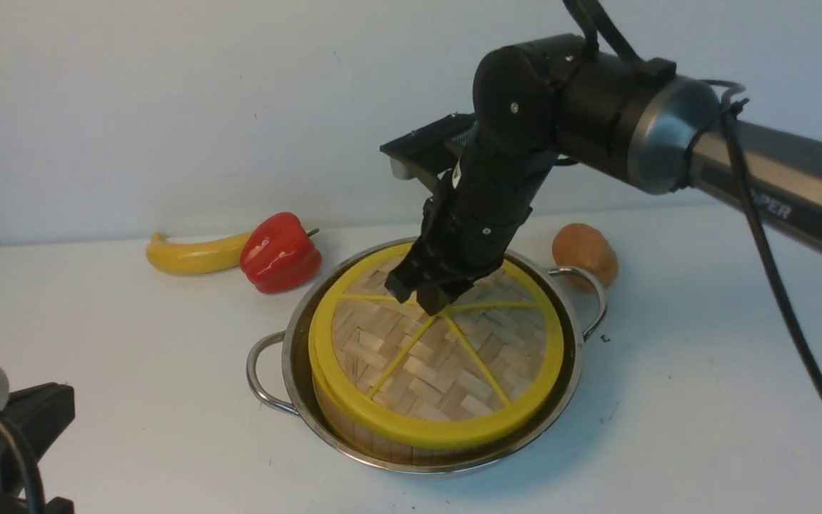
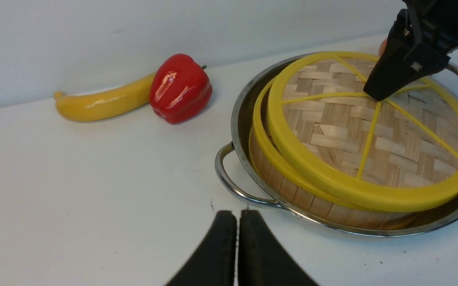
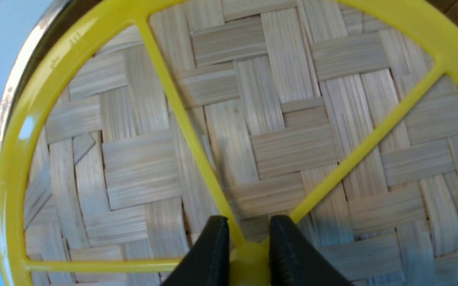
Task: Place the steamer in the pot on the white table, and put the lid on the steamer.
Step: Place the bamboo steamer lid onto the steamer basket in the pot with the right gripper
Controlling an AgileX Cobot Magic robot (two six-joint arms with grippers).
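I read only "PER" on the right arm (image 1: 775,207); right gripper (image 1: 431,294) pinches the knob (image 3: 249,258) of the lid (image 1: 447,364), lying slightly askew on the steamer (image 1: 361,435) in the pot (image 1: 297,357) on the white table (image 1: 133,357); left gripper (image 2: 237,216) closed, empty.

pot (image 1: 574,371): shiny s/steel | lid (image 1: 447,371): woven bamboo, glossy plast. rim | table (image 1: 133,343): matt

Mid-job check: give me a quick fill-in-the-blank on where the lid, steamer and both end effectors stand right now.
1. The right end effector is closed on the yellow centre ____ of the lid.
2. The steamer sits inside the ____.
3. The left end effector is ____ and holds nothing.
4. Beside the red pepper lies a yellow ____.
Missing words: knob; pot; shut; banana.
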